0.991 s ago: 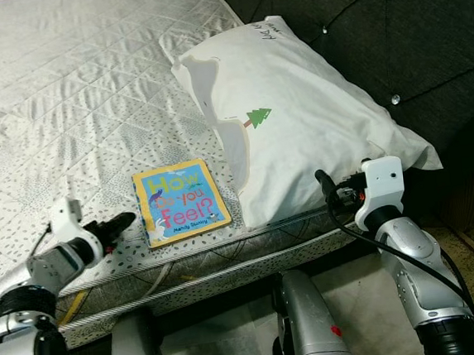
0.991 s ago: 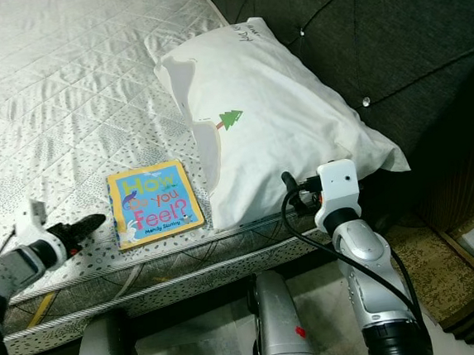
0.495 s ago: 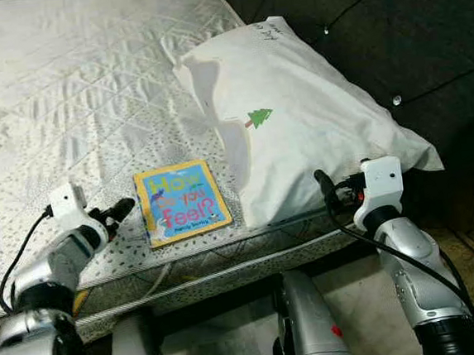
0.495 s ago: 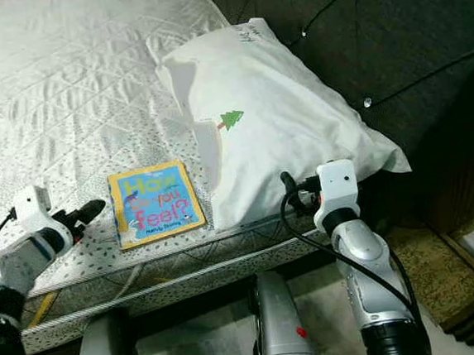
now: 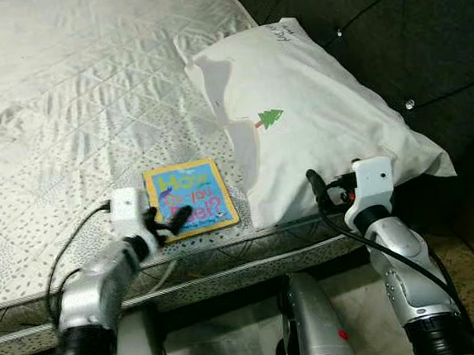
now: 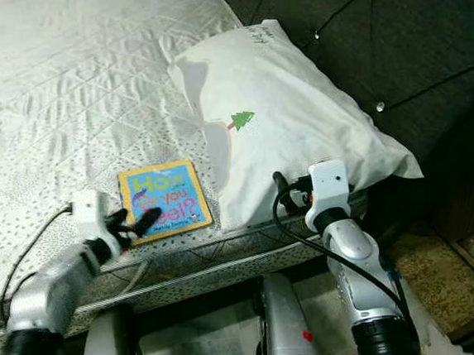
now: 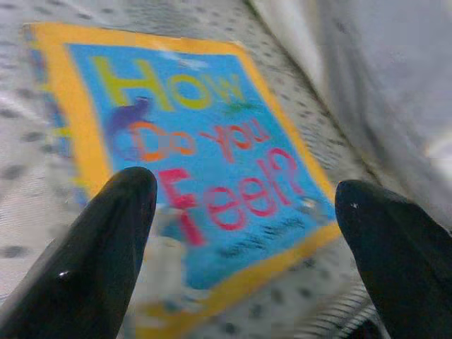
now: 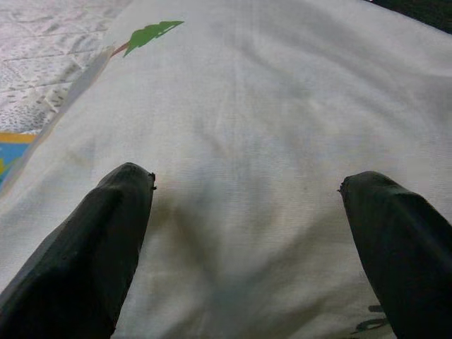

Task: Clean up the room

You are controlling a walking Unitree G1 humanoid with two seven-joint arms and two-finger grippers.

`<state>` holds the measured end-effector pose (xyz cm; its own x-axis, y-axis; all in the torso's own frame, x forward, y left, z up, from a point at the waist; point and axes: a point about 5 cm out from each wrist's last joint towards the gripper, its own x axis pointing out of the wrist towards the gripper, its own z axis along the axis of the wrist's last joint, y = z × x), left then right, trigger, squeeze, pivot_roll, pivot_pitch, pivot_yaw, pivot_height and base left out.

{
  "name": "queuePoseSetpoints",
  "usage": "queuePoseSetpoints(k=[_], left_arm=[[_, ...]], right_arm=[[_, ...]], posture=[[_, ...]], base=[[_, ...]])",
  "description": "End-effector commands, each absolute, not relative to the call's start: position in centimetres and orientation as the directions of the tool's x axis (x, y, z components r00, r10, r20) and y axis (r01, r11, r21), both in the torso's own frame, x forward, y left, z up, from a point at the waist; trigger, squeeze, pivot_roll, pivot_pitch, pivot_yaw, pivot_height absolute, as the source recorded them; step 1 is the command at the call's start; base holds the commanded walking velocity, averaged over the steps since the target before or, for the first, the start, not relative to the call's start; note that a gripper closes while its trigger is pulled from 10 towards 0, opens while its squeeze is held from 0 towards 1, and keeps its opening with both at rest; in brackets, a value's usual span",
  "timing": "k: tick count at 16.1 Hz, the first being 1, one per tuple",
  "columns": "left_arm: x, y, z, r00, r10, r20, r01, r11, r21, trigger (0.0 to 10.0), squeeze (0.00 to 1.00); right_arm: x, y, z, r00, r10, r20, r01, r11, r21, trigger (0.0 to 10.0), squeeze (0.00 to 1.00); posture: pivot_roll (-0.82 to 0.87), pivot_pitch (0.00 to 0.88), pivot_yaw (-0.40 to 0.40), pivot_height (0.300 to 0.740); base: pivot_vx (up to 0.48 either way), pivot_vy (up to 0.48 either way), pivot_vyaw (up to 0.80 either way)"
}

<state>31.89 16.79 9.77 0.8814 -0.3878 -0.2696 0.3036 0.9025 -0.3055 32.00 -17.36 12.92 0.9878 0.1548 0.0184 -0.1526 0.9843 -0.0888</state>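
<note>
Lying flat near the front edge of the bed (image 5: pixel 64 101), just beside the white pillow (image 5: pixel 315 121): a picture book (image 5: pixel 191 199) with a yellow border and blue cover, lettered "How Do You Feel?". Resting on a pale quilted mattress cover, speckled toward the edge.

Reaching over the book's near left corner: the left end effector (image 5: pixel 168 221), fingers spread wide and gripping nothing. In the left wrist view, straddling the cover with one black fingertip (image 7: pixel 106 261) over its blue part and the other past the book's far edge, toward the pillow. Hard to tell whether touching the cover or hovering just above it.

Hanging at the near edge of the pillow: the right end effector (image 5: pixel 317 194), likewise spread wide and holding nothing, with pillow fabric lying ahead between the fingers and its small green tree print (image 8: pixel 148 34) beyond the left fingertip in the right wrist view.

Standing behind the pillow: a dark tufted headboard (image 5: pixel 424 36).
</note>
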Motion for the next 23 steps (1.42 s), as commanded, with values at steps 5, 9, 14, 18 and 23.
queuePoseSetpoints(k=[5, 9, 14, 18, 23], left_arm=[[30.2, 14.6, 6.7, 0.795, -0.425, -0.432, 0.315, 0.899, -0.303, 10.0, 1.0], [29.7, 13.6, 5.6, 0.753, -0.451, -0.479, 0.315, 0.886, -0.339, 10.0, 0.64], [29.6, 12.8, 5.4, 0.734, -0.472, -0.488, 0.327, 0.876, -0.356, 10.0, 0.4], [29.4, 13.2, 5.6, 0.753, -0.437, -0.492, 0.293, 0.892, -0.344, 10.0, 0.09], [29.2, 14.6, 5.1, 0.762, -0.396, -0.512, 0.257, 0.911, -0.322, 10.0, 0.0]], right_arm=[[32.1, -17.3, 12.6, 0.989, 0.145, 0.015, -0.143, 0.986, -0.084, 10.0, 0.0], [31.9, -17.4, 12.5, 0.988, 0.153, 0.012, -0.151, 0.986, -0.075, 10.0, 0.0], [31.7, -17.3, 12.3, 0.989, 0.15, 0.009, -0.149, 0.986, -0.073, 10.0, 0.0], [31.3, -16.8, 12.3, 0.969, 0.248, -0.014, -0.248, 0.968, -0.031, 10.0, 0.0], [30.5, -17.1, 12.4, 0.951, 0.307, -0.031, -0.308, 0.951, -0.026, 10.0, 0.0]], posture=[[-0.09, 0.117, -0.05, 0.521], [-0.1, 0.12, -0.04, 0.521], [-0.1, 0.122, -0.036, 0.521], [-0.1, 0.123, -0.033, 0.521], [-0.1, 0.126, -0.034, 0.521]], base=[[0.0, 0.0, 0.0], [0.0, 0.0, 0.0], [0.0, 0.0, 0.0], [0.0, 0.0, 0.0], [0.0, 0.0, 0.0]])
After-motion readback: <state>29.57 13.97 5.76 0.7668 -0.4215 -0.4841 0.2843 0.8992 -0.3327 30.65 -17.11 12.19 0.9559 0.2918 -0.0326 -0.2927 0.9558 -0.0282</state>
